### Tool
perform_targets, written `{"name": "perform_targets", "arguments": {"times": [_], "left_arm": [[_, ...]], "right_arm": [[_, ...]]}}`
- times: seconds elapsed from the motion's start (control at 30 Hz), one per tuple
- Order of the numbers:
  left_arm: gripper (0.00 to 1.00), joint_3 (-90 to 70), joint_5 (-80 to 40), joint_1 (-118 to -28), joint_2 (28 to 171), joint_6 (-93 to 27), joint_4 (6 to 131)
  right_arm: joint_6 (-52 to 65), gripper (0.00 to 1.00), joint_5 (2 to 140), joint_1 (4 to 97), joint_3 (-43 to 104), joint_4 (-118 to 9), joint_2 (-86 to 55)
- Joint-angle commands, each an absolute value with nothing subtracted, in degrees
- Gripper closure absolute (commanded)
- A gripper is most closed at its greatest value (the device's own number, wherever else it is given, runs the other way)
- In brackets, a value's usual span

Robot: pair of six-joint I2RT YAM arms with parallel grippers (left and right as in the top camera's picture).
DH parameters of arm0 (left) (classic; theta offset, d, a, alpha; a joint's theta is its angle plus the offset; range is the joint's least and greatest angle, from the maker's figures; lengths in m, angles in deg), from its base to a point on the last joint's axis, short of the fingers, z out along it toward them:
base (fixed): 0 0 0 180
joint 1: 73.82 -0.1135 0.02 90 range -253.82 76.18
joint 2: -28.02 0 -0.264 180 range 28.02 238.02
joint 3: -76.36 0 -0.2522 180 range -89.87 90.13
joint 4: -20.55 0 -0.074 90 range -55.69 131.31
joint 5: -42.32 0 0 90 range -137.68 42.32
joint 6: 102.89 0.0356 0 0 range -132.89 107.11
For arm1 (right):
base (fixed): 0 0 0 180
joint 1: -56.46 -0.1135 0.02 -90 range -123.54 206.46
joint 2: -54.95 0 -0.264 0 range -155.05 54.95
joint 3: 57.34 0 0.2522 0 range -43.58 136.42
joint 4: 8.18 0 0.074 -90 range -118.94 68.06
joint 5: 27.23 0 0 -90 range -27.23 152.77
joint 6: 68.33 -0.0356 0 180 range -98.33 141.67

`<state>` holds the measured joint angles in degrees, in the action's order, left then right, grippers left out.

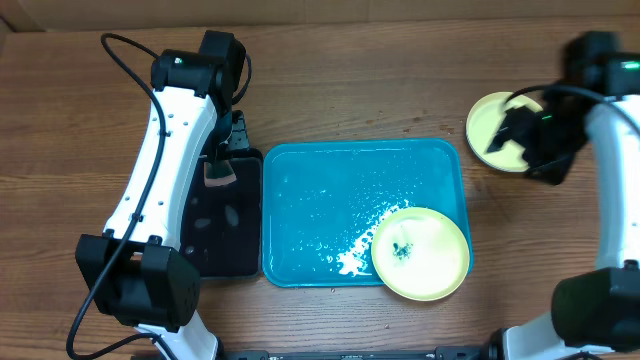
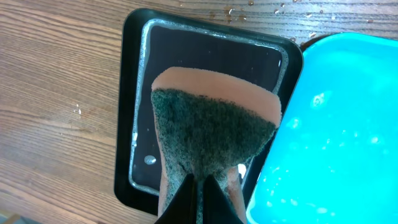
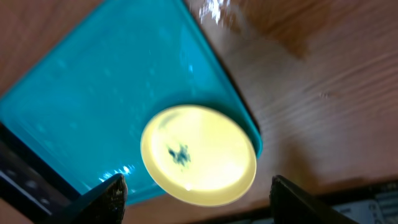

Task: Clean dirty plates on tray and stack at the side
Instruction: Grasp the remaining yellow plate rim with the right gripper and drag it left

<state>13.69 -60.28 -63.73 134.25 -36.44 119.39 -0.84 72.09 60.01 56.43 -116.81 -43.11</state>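
A yellow-green plate (image 1: pixel 421 253) with a dark smudge lies on the front right corner of the wet, foamy turquoise tray (image 1: pixel 330 200); it also shows in the right wrist view (image 3: pixel 199 154) on the tray (image 3: pixel 93 93). A second yellow-green plate (image 1: pixel 492 122) lies on the table to the tray's right, partly under my right gripper (image 1: pixel 520 135), which is open and empty (image 3: pixel 196 199). My left gripper (image 2: pixel 199 199) is shut on a green-and-orange sponge (image 2: pixel 214 130) over the black tray (image 1: pixel 225 225). The pale blue plate is out of view.
The small black tray (image 2: pixel 134 124) sits on the wooden table against the turquoise tray's left side (image 2: pixel 329 124). Water drops lie on the wood behind it. A black cable runs along the left arm.
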Motion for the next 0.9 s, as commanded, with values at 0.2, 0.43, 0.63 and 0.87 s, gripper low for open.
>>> {"name": "perform_targets", "arguments": {"times": [0.2, 0.43, 0.63, 0.87], "left_arm": [[0.96, 13.5, -60.0, -63.9, 134.6, -35.1, 119.3], [0.96, 13.5, -59.6, -63.9, 134.6, -35.1, 119.2], [0.96, 13.5, -59.6, -63.9, 134.6, -35.1, 119.0], [0.96, 13.5, -59.1, -63.9, 134.6, -34.9, 118.9]], "right_arm": [[-26.3, 0.25, 62.9, 38.4, 40.2, -117.0, -34.1], [-38.3, 0.22, 62.4, 27.9, 26.0, -114.6, -29.1], [-40.4, 0.26, 66.4, 29.2, 14.4, -108.3, -25.7], [-48.2, 0.26, 65.8, 31.0, 6.3, -100.9, -24.8]]}}
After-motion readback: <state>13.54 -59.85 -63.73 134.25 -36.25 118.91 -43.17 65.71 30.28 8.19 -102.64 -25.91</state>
